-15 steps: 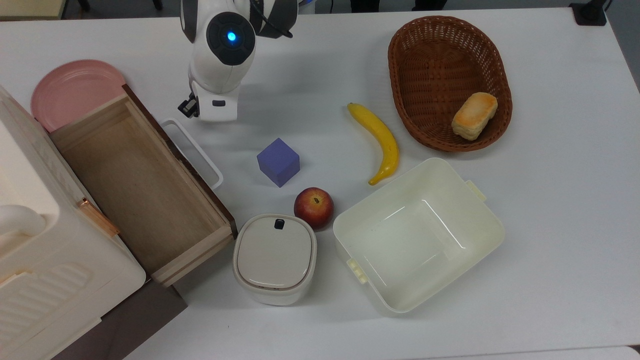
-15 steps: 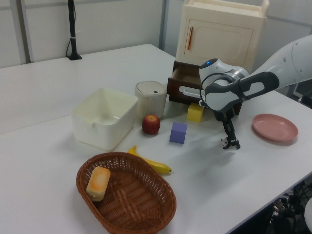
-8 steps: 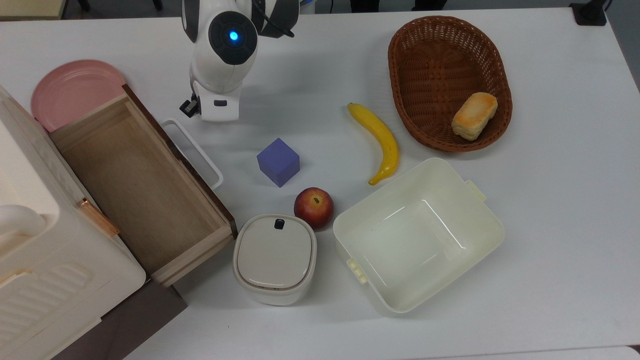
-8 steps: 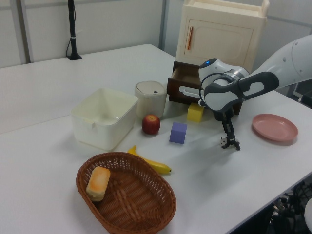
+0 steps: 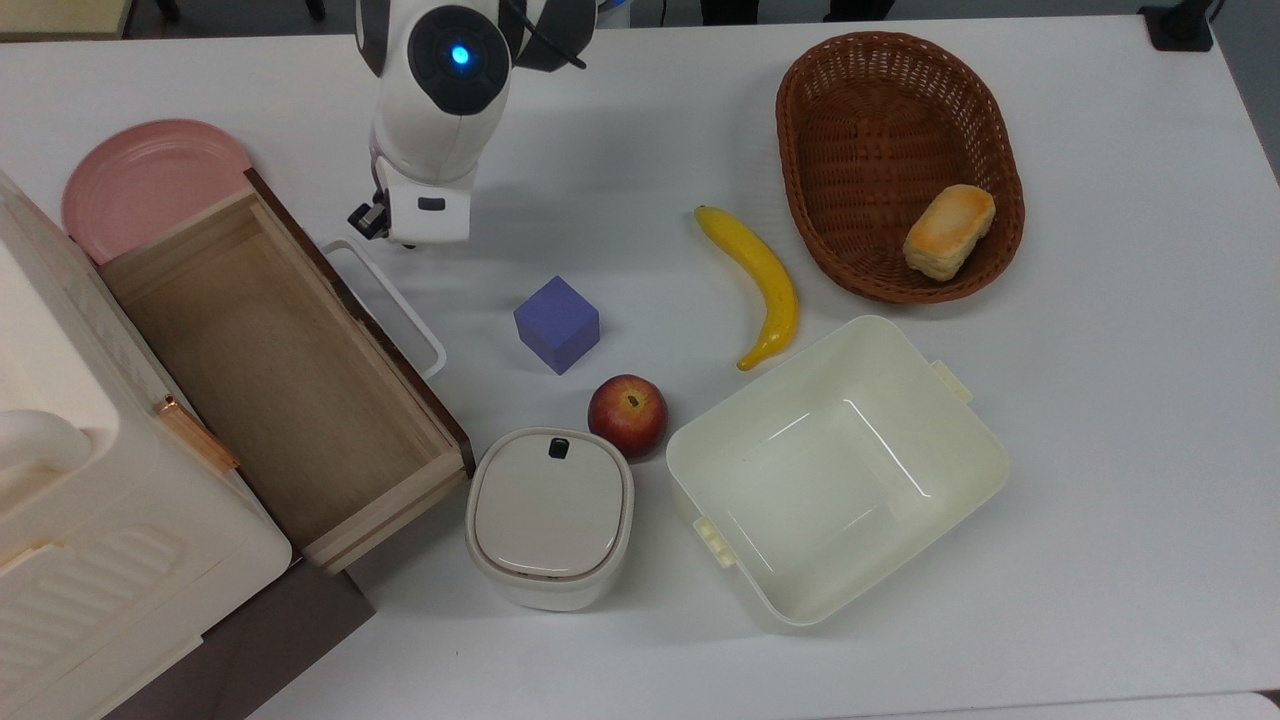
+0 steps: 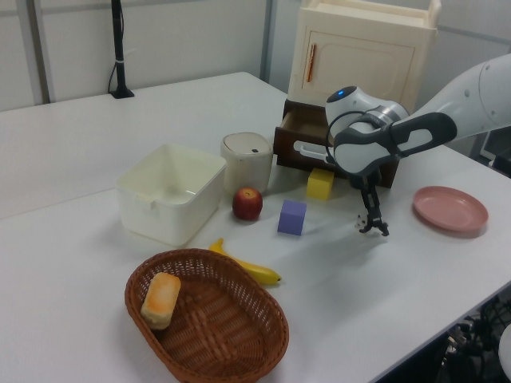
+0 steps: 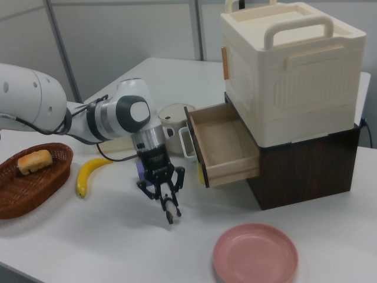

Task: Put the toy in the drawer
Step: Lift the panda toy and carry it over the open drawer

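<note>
Toy in the grip, clear of the table; drawer open and not yet loaded.

In the right view your gripper [image 7: 169, 209] points down with its fingers closed on a small black-and-white object, which I take to be the toy [image 7: 170, 210]; it hangs just above the white table [image 7: 88, 236] beyond the pink plate [image 7: 255, 254] and to its left. The left view shows the gripper [image 6: 372, 226] lifted off the surface beside the drawer front. The drawer [image 5: 270, 370] stands pulled out of the dark brown unit under the cream cabinet [image 5: 60, 480], its wooden floor bare in the top view. So the pick looks done and the placing is left: you would need to carry the toy over the dark front panel and white handle [image 5: 385, 300], above the cavity, then let go. The purple cube [image 5: 557, 323] and banana [image 5: 760, 283] lie apart from that path.
</note>
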